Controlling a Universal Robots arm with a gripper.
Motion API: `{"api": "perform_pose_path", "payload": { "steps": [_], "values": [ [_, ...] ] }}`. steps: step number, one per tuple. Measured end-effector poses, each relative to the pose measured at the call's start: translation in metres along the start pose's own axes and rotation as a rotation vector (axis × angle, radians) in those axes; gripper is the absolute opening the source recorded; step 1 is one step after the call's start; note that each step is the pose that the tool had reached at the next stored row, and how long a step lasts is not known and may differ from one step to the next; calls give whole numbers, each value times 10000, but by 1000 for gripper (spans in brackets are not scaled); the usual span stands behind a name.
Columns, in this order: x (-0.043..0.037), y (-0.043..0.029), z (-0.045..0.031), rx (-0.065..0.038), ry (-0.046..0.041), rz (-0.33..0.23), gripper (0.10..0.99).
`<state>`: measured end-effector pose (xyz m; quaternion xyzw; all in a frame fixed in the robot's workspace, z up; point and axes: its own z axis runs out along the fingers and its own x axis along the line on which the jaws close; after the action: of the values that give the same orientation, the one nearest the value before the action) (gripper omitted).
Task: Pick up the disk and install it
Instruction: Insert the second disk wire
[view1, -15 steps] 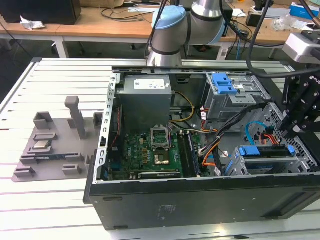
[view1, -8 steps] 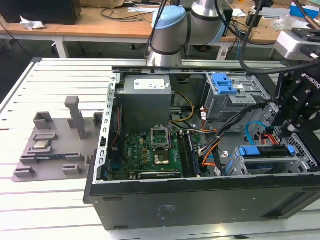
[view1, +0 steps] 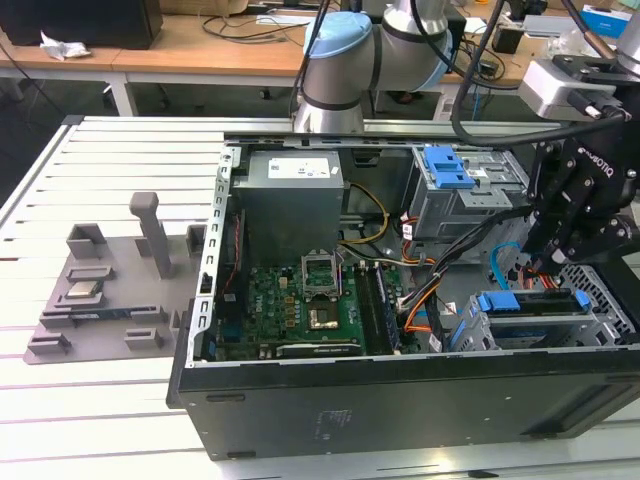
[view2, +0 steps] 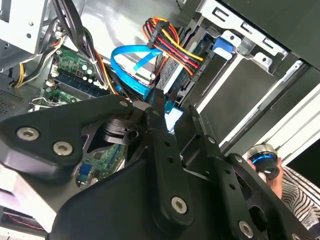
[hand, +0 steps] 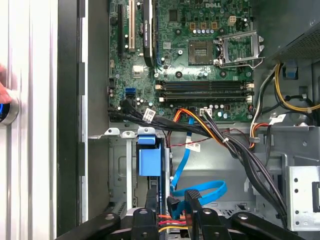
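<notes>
A slatted metal table (view1: 100, 150) fills the exterior view, with wooden desks (view1: 200, 50) strewn with cables behind it at twelve o'clock. An open black computer case (view1: 400, 420) lies on its side on the table from the centre out to four o'clock, its green motherboard (view1: 300, 300) exposed. The arm (view1: 340, 70) rises just behind the case at twelve o'clock. A grey fixture tray (view1: 100, 300) rests on the table at nine o'clock, apart from the case. A grey drive cage (view1: 590, 325) sits inside the case at four o'clock. The gripper (view1: 545, 262) hangs just above the cage at three o'clock; in the first wrist view its fingers (hand: 192, 212) stand spread, cables showing in the gap. The disk (view1: 527, 301) stands on edge in the cage, its blue frame (hand: 149, 161) uppermost.
</notes>
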<state>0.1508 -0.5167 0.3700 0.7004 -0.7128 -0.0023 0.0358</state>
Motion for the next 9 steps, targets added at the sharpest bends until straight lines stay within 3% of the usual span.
{"api": "perform_pose_path", "payload": {
  "steps": [1, 2, 3, 6, 9],
  "values": [
    [0, 0, 0, 0, 0, 0, 345],
    [0, 0, 0, 0, 0, 0, 216],
    [0, 0, 0, 1, 0, -1, 161],
    [14, 0, 1, 0, 3, -2, 161],
    [89, -13, 49, 2, 82, -16, 161]
  ]
}}
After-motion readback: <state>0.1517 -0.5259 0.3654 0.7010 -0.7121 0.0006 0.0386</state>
